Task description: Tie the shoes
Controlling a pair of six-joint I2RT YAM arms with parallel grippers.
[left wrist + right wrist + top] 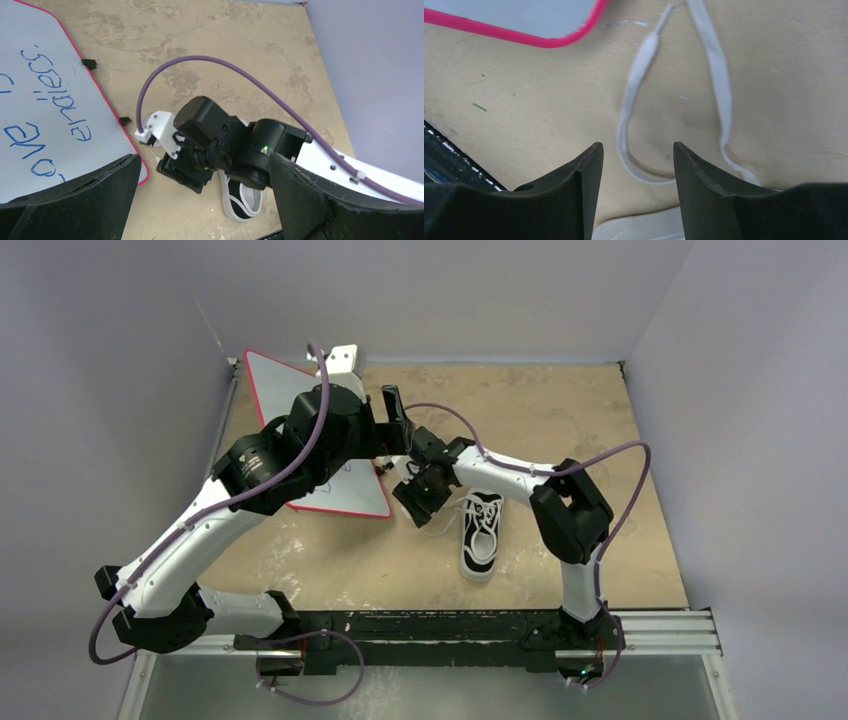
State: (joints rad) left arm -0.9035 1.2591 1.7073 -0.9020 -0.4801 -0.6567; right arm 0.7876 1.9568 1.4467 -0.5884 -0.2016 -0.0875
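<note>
Tan mottled table point(560, 410) under lavender walls. Small black canvas sneaker with white sole point(482, 535) just beside right tool point(636, 147), half spread over slack white lace loop point(720, 70). Left tool point(204, 159) wide, empty, above it. Likely gathering lace; next, lower and pinch one strand.

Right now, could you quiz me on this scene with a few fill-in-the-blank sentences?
1. The sneaker has a ___ sole.
2. The writing on the whiteboard is ___.
3. The right gripper hovers over a loop of ___ lying on the table.
4. The left gripper is wide ___.
Missing words: white; blue; lace; open.
</note>
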